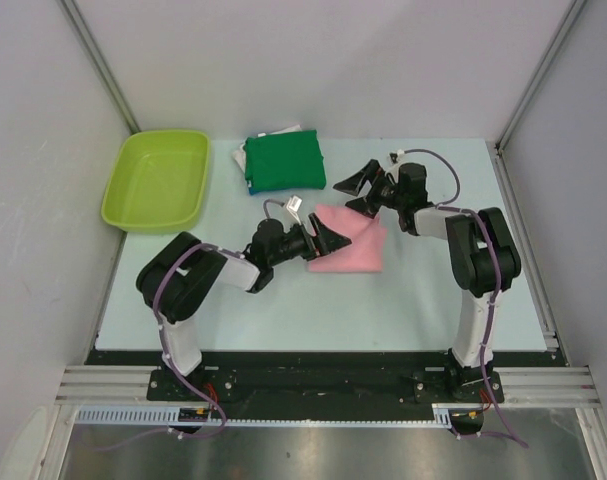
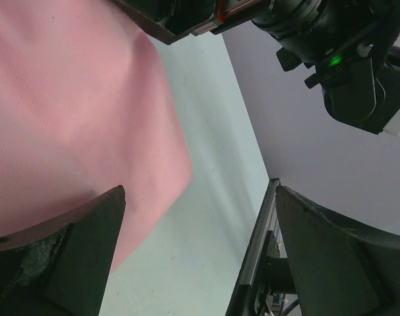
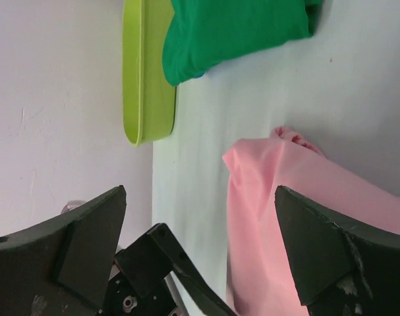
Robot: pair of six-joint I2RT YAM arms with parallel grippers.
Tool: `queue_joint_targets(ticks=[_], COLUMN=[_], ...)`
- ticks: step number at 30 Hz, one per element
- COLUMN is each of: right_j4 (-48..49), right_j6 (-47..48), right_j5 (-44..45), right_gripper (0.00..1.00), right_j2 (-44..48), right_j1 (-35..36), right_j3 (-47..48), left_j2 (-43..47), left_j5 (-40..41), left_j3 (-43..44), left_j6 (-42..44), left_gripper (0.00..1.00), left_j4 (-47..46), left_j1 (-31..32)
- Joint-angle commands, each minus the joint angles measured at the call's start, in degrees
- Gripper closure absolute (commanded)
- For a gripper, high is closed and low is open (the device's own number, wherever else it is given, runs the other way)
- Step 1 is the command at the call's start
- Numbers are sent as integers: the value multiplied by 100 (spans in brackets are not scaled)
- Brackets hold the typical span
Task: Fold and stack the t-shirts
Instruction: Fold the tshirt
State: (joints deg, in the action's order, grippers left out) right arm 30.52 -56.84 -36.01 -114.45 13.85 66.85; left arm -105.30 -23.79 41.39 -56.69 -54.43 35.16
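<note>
- The left claw [image 1: 327,242] is open wide and holds nothing.
- The pink shirt [image 1: 353,250] lies on the bench [image 1: 283,310], right in front of the left claw.
- The right claw [image 1: 359,195] is open wide too, and empty, by the pink shirt's far edge.
- The folded green shirt [image 1: 285,162] lies near the right claw, on its left.
- The lime tub [image 1: 155,180] sits far off to the left.

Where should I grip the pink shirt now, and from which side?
Likely the far corner of the pink shirt, the one nearest the green shirt. It puckers upward while the rest lies flat, giving something to pinch. Come from above on that far side with the open right gripper, which hovers nearby.
</note>
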Motion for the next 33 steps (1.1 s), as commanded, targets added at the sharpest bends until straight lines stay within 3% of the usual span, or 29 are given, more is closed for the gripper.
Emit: queue_joint_targets(ticks=[1,13,19,22,23,28,29,32,33], right_j4=[288,226,420,-80,-525,-2407,-3028,-4260,-4422], right_j6=[-135,393,839,1383,1525,2746,3262,3994,4545], right_j5=[-416,50,453,865,972,2120,2333,3483,3974], right_gripper=[0,0,0,0,0,0,0,0,0], right_j2=[-120,-1114,-616,235,448,1819,2195,2672,2961], right_j1=[13,-426,-646,-629,-594,-164,-24,609,1124], right_j3=[250,241,250,250,258,276,276,206,145], left_j2=[-359,-1230,-573,69,236,1475,1781,2336,2443], left_j5=[-257,-292,-494,-714,-723,-276,-119,356,479], left_j3=[212,62,290,816,958,1179,1214,1022,977], left_j6=[-132,123,78,262,368,755,799,1001,1063], left_gripper=[0,0,0,0,0,0,0,0,0], left_j4=[-832,-1218,-860,106,952,2716,3441,4314,4545], left_j1=[26,26,53,61,70,97,97,44,-26])
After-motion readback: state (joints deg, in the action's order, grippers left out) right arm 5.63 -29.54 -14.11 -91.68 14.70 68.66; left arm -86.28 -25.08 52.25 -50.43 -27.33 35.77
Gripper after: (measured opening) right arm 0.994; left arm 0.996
